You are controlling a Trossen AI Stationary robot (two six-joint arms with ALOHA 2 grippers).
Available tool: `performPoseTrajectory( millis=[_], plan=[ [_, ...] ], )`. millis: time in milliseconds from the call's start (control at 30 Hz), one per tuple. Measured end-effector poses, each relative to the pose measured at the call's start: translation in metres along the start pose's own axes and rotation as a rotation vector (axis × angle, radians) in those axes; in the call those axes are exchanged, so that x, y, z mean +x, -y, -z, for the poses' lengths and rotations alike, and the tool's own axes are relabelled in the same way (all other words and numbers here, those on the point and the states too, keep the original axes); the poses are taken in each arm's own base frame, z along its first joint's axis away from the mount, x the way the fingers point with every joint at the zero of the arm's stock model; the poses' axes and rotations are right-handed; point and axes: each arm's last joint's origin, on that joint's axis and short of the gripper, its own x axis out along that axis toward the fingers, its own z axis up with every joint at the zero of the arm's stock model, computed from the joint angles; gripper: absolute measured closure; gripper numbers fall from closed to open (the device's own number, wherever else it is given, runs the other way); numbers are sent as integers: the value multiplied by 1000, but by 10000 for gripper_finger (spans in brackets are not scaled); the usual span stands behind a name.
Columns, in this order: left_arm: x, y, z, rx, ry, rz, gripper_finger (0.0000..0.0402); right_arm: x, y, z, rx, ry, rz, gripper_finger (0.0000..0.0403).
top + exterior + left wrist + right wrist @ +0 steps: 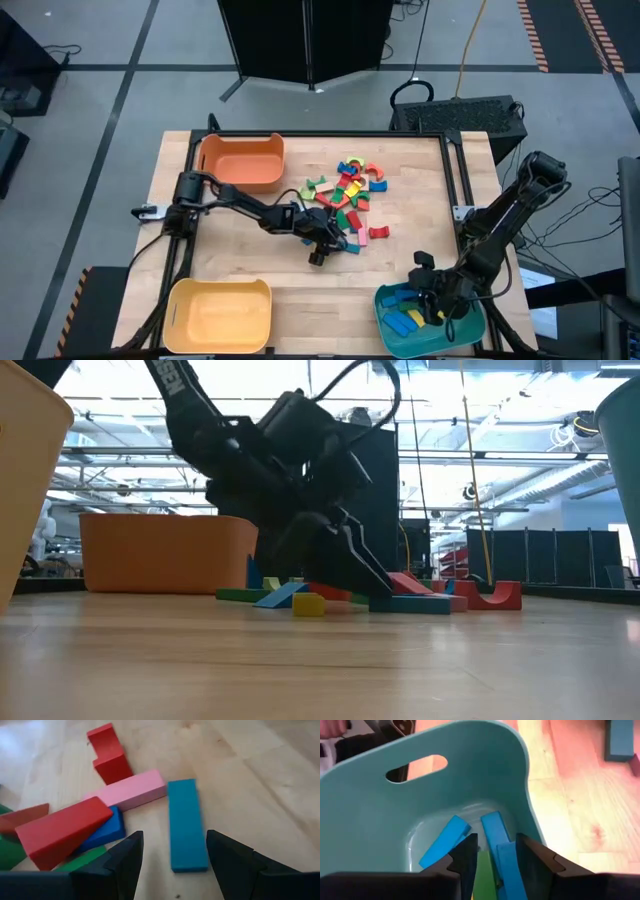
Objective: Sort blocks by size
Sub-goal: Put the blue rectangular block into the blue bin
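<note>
Many small painted blocks (345,195) lie in a loose pile at the table's middle. My left gripper (172,857) is open and low over the table at the pile's near edge. Its fingers stand on either side of the near end of a teal-blue bar (186,825) that lies flat on the wood, with a gap at each side. A pink bar (131,791) and a red wedge (60,832) lie beside it. My right gripper (492,860) is open inside the teal bin (470,785), just above blue bars (495,832) and a green block lying on the bin's floor.
An orange bin (240,160) stands at the far left and a yellow bin (218,315) at the near left. The teal bin (470,330) stands at the near right. In the low view a yellow cube (308,604) and a red arch (495,595) lie by my left gripper.
</note>
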Motion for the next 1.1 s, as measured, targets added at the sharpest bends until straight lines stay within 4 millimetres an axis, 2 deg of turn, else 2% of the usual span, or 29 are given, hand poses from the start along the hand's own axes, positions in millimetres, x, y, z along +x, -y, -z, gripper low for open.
performPoseTrajectory(
  millis=[333, 633, 800, 933, 1100],
  plan=[
    [3, -5, 6, -33, -14, 14, 192, 0, -2, -2, -25, 16, -23, 287],
    [3, -4, 6, -34, -10, 29, 271, 0, -2, -2, -50, 19, -21, 287],
    [3, -4, 5, -34, -8, 28, 300, 1, 0, -4, -42, 22, -13, 287],
    [3, -4, 5, -34, -8, 28, 303, 1, 1, -5, -46, 24, -9, 287],
    [3, -4, 6, -35, -12, 21, 276, 1, 1, -6, -61, 25, -10, 287]
  ],
)
